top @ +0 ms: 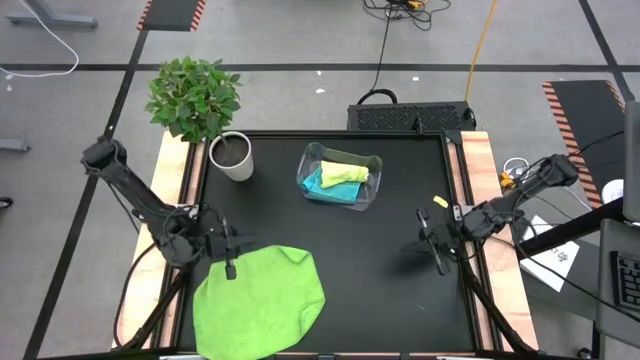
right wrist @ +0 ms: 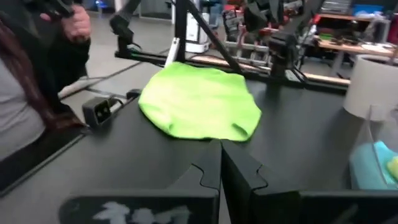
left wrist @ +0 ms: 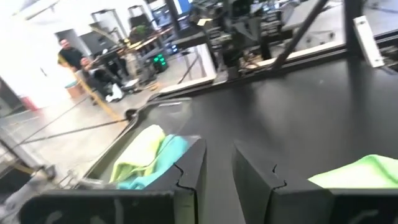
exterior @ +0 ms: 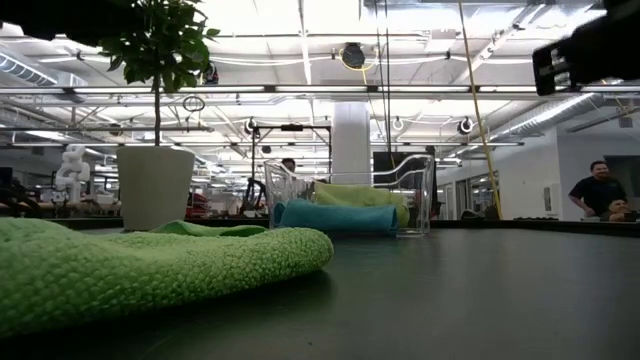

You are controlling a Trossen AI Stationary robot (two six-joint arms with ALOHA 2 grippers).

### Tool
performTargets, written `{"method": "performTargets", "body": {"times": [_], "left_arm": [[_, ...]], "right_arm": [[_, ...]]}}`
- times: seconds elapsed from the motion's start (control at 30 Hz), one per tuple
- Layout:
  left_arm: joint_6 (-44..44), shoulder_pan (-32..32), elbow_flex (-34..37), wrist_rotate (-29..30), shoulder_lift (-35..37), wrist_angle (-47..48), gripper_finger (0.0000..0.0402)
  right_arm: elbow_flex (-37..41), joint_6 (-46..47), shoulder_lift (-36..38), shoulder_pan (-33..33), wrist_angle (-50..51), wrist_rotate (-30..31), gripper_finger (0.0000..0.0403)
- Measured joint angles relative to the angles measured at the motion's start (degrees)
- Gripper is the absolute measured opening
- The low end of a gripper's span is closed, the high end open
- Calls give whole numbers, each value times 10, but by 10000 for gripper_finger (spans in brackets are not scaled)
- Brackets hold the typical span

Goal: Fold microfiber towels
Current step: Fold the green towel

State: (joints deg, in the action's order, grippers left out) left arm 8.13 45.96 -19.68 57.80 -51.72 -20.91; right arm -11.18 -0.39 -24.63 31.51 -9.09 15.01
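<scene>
Your left gripper (top: 230,262) hovers at the near-left of the matte black table (top: 400,300), its two dark fingers slightly apart with nothing between them, just above the far edge of the bright green microfiber towel (top: 258,300). That towel is a soft, nubbly cloth lying open and unfolded in a rounded, roughly square shape; its long axis runs from the far-right corner, away from the gripper, down toward the table's near-left edge, and one far corner is turned up into a small ridge. From table height its thick looped pile (exterior: 120,265) reads as a low fuzzy mound. Your right gripper (top: 436,252) hangs over the near-right side of the table, well apart from the green towel, fingers pressed together and empty. Farther back, near the middle of the far edge, a clear plastic bin (top: 372,190) with rounded corners holds the pale yellow-green towel (top: 343,173) bundled on top of the turquoise blue towel (top: 325,187), both folded, their long sides lying across the bin. To the left of the bin stands a white cylindrical pot (top: 232,157) carrying a small leafy green plant (top: 193,97).
</scene>
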Motion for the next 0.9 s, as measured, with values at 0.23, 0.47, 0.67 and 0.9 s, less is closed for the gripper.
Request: {"method": "performTargets", "body": {"times": [0.23, 0.47, 0.67, 0.9], "left_arm": [[-79, 8, 0, 52, 64, 115, 76], [-99, 9, 0, 52, 75, 156, 76], [-98, 8, 1, 0, 75, 142, 76], [-31, 8, 1, 3, 75, 103, 76]], "right_arm": [[101, 37, 24, 0, -129, 17, 0], [101, 66, 13, 1, -105, 31, 0], [101, 68, 3, 1, -76, 3, 0], [102, 53, 2, 1, -87, -17, 0]]}}
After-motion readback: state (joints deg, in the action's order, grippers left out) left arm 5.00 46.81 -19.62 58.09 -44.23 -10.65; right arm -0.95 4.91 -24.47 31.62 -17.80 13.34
